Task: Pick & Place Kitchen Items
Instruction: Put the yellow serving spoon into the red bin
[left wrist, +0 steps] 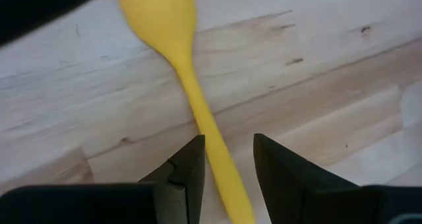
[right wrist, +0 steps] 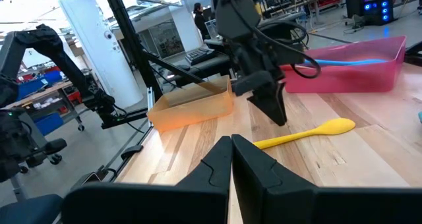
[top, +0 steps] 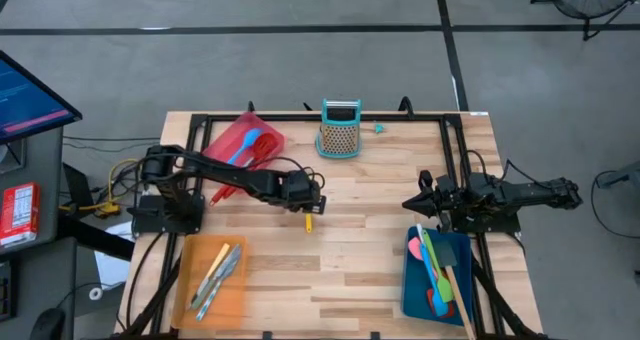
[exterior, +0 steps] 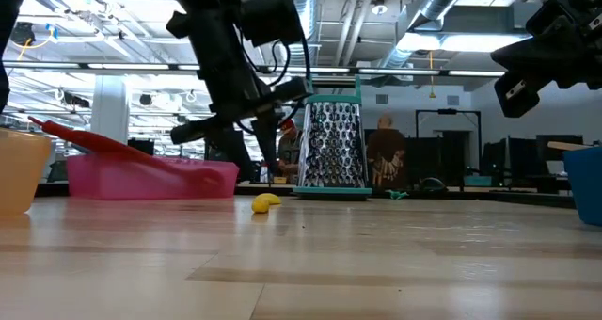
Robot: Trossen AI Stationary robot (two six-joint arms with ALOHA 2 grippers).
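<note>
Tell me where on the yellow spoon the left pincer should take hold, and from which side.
Grip the yellow spoon on its slim handle, coming straight down from above. It lies flat on the table, so only the handle's two long sides are free to pinch, and the bowl is likely too broad. The left pincer already straddles the handle, fingers either side with gaps showing, so lowering and closing there looks best.

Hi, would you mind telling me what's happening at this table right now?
The left end effector is at mid-table, fingers open on either side of the handle of a yellow spoon that lies flat on the wood; it is not gripped yet. The right end effector waits shut above the blue tray of spatulas. Other utensils already sit in the red tray and orange tray.
</note>
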